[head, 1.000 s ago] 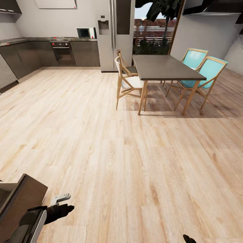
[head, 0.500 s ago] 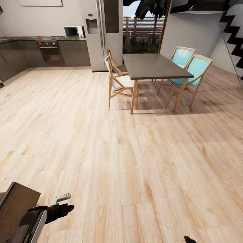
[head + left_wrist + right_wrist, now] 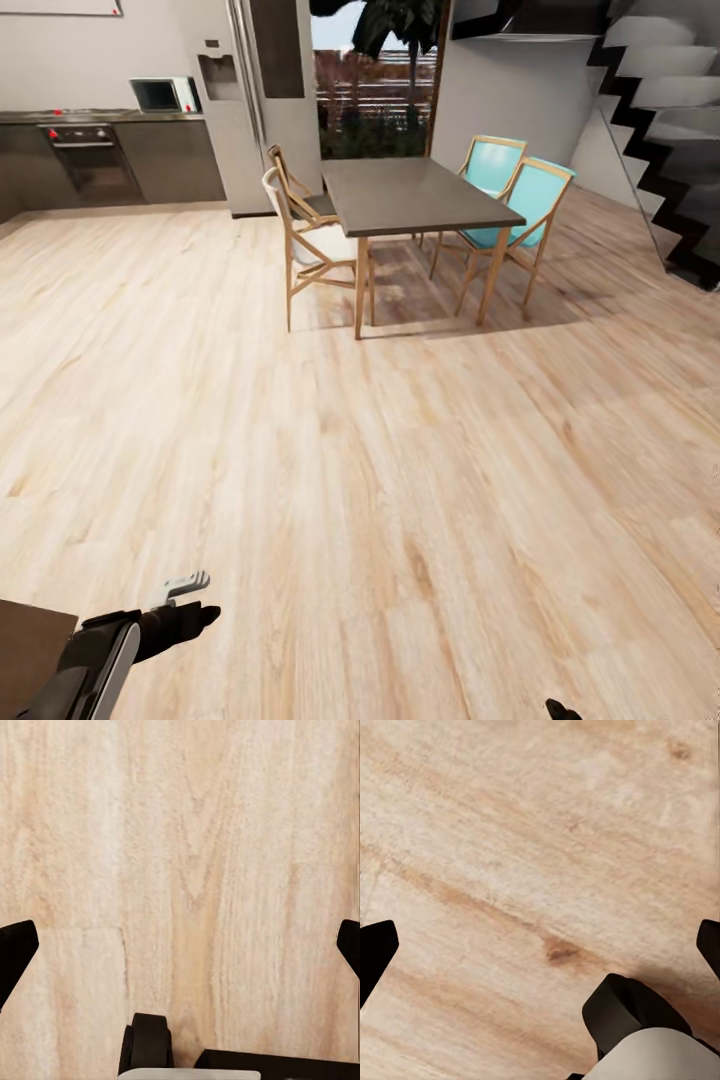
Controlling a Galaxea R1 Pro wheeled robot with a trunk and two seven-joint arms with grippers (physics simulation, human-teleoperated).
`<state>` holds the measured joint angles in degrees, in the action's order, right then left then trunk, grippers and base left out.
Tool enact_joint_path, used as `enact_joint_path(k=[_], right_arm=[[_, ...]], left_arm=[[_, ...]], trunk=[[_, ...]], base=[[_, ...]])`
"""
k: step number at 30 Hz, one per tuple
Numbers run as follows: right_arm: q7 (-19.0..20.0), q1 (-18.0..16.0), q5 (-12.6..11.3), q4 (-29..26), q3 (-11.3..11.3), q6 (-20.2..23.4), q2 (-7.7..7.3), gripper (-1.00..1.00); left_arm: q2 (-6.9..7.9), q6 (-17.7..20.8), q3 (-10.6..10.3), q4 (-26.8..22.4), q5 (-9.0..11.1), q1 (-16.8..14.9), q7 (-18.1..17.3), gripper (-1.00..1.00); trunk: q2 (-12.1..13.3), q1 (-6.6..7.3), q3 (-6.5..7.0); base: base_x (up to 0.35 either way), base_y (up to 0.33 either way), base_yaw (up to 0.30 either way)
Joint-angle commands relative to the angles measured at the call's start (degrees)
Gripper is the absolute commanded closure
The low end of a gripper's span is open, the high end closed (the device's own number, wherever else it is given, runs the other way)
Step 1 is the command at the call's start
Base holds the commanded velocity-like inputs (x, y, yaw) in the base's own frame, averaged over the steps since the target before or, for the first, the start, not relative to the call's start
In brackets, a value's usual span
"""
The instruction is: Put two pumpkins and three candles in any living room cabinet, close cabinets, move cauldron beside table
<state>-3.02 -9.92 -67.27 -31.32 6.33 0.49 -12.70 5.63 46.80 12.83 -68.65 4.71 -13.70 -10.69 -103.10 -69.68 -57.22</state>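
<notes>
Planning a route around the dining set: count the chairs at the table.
4: two turquoise wooden chairs on the grey table's right, one white-seated and one dark-seated wooden chair on its left. Others may be hidden.

Your head camera looks forward and down from standing height across a wide stretch of pale wood floor (image 3: 380, 480), taking in the dining table (image 3: 415, 195) with its chairs far ahead, the kitchen counter (image 3: 100, 150) off to the far left and a staircase (image 3: 660, 130) at the right edge. Your left arm (image 3: 110, 645) shows at the bottom left corner of that view. Both wrist cameras point almost straight down, close above the floor: the left wrist view frames the planks (image 3: 195, 870) between its two fingertips, and the right wrist view frames knotted boards (image 3: 532, 870) likewise. All three views share the same wood floor.
</notes>
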Motion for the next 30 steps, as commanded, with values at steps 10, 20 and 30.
enact_joint_path(k=[10, 20, 30], right_arm=[[-0.32, -0.01, -0.32, -0.06, 0.35, 0.02, -0.13, -1.00], [-0.32, -0.01, -0.32, -0.06, 0.35, 0.04, -0.13, -1.00], [-0.32, -0.01, -0.32, -0.06, 0.35, 0.04, -0.10, -1.00]], left_arm=[[0.02, 0.31, 0.00, -0.07, 0.47, -0.01, -0.02, -1.00], [0.09, 0.31, -0.02, -0.07, 0.47, -0.01, 0.00, -1.00], [0.09, 0.31, -0.08, 0.01, 0.47, -0.01, 0.06, -1.00]], trunk=[[-0.02, -0.02, -0.04], [-0.02, -0.02, -0.04], [-0.02, -0.02, -0.04]], base=[[0.247, -0.087, -0.282], [0.014, -0.013, -0.283], [0.000, 0.000, -0.283]])
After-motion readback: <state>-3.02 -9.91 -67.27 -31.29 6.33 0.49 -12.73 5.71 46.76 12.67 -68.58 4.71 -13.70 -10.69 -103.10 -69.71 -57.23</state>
